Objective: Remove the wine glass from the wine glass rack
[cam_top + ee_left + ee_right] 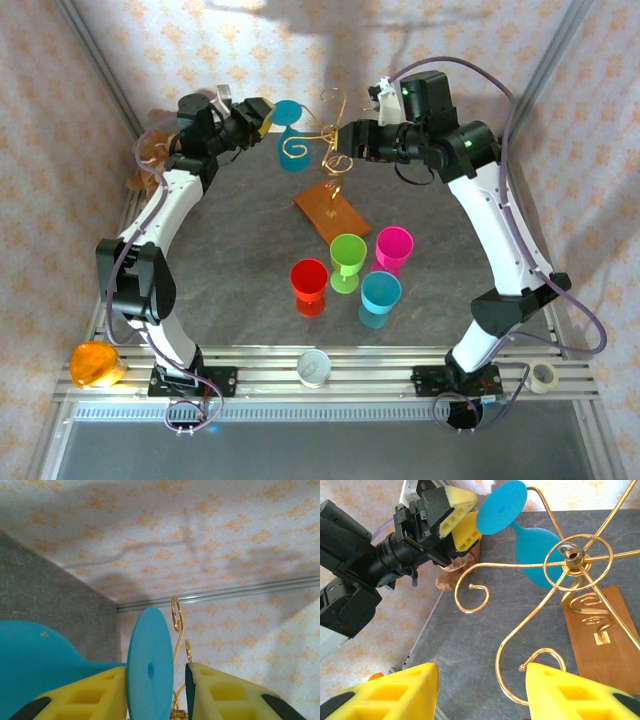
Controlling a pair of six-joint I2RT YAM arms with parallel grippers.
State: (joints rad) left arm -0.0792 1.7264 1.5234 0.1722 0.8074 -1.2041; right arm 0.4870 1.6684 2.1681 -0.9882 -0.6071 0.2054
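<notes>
Two pincers: the left pincer (266,118) was at the wine glass and the right pincer (480,680) was at the rack, presumably so that one could pull while the other steadied.
Wine glass (532,550): blue, hung on the wine glass rack (572,557) on the side toward the left arm. Its bowl hung down and its foot (149,665) was at the top.
Left pincer state: its yellow pads (85,695) stood apart on either side of the foot disc. One pad was just beside the disc and a gap showed at the other, so nothing was clamped.
Reason for that approach: the flat foot was the uppermost part, free of the wire. It offered two parallel faces for the pads, judged a firmer hold than the round bowl.
Right pincer state: its pads stood apart, with a curled gold arm of the rack between them and no contact visible.
Rack footing: the wooden base (595,625) lay flat on the grey desk (470,645). Being light, it would likely tip if the glass snagged.
Bystanders: four cups (348,255) stood together on the desk in front of the base, well apart from the glass.
Task stage: judged as grasp not yet made.
</notes>
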